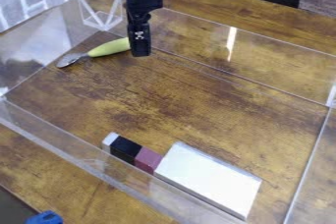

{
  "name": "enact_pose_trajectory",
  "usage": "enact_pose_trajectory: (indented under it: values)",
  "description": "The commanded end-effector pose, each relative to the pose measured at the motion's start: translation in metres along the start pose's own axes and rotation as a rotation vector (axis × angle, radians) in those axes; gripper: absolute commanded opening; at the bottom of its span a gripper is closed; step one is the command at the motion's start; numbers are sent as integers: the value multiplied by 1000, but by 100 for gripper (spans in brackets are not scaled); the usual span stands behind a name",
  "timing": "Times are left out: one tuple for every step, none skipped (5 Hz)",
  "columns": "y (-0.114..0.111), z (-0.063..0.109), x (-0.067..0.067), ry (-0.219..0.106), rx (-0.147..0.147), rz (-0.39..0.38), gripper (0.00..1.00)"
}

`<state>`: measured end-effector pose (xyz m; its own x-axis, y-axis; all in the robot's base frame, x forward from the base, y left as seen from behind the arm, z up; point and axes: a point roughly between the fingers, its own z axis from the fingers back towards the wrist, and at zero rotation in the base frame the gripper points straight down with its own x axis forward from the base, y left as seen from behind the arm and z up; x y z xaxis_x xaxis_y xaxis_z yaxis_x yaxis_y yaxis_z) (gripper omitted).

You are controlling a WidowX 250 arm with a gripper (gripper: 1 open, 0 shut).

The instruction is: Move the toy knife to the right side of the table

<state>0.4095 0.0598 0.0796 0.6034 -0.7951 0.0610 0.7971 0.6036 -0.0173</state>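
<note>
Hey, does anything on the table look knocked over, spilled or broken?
Nothing stands out: the toy knife lies flat near the gripper, the white rectangular object lies flat too, and no spill or break shows.

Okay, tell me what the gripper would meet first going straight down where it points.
Probably bare tabletop, just right of the toy knife; depth is unclear, so the gripper might clip its handle.
</note>
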Motion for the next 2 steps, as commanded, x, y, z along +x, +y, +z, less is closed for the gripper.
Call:
enact_pose_trajectory:
  values:
    - [16, 34, -7, -55, 77, -10, 100]
    - [24, 28, -13, -58, 53, -55, 100]
